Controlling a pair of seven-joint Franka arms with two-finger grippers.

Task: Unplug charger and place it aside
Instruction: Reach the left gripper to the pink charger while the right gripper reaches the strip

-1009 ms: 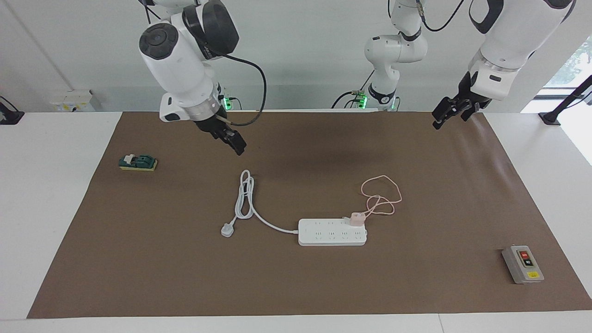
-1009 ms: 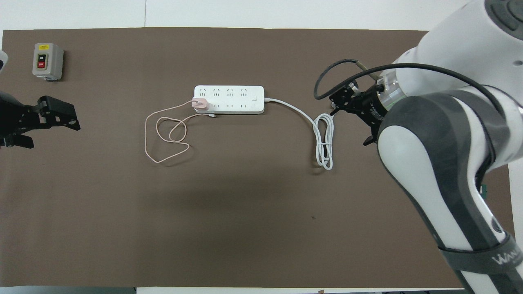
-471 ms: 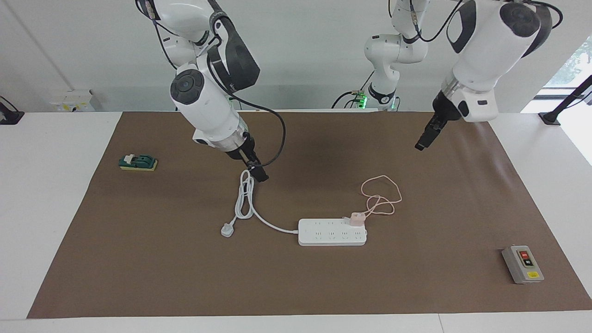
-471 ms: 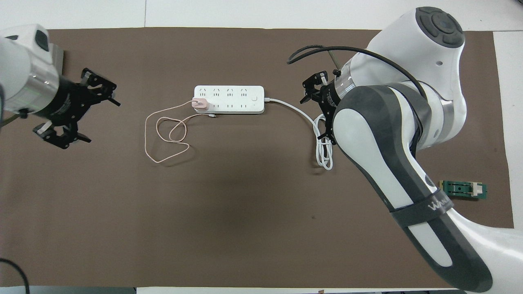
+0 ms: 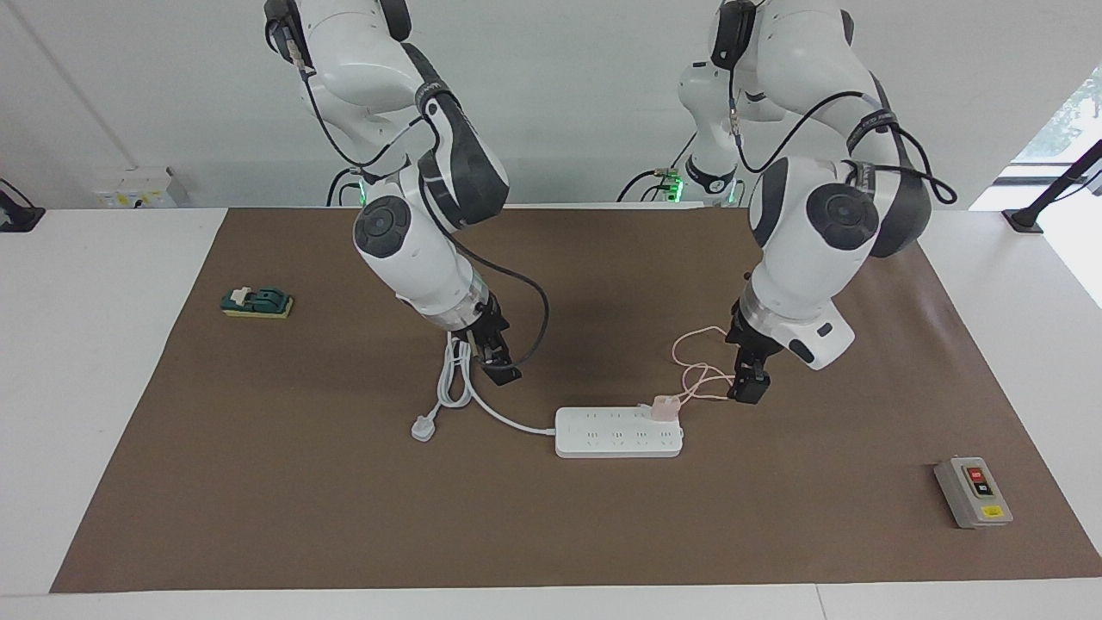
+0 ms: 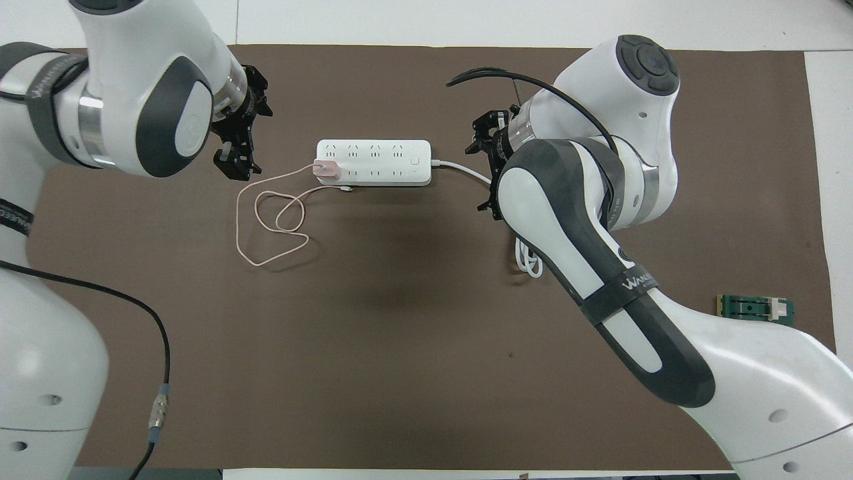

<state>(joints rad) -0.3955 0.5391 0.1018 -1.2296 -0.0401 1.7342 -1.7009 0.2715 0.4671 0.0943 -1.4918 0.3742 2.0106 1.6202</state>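
Facing view: charger (image 5: 664,407) is seated in the power strip (image 5: 618,432) at its end toward the left arm. Left gripper (image 5: 747,387), fingers released, hangs over the pink cable (image 5: 708,362) beside it, likely lining up a pull.

Overhead view: right gripper (image 6: 492,157) sits over the strip's cord (image 6: 476,175), probably to brace; its fingers I cannot tell.

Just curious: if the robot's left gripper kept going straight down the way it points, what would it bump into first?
Probably the charger's pink cable on the mat; the left gripper hangs over its loops, though depth is unclear.
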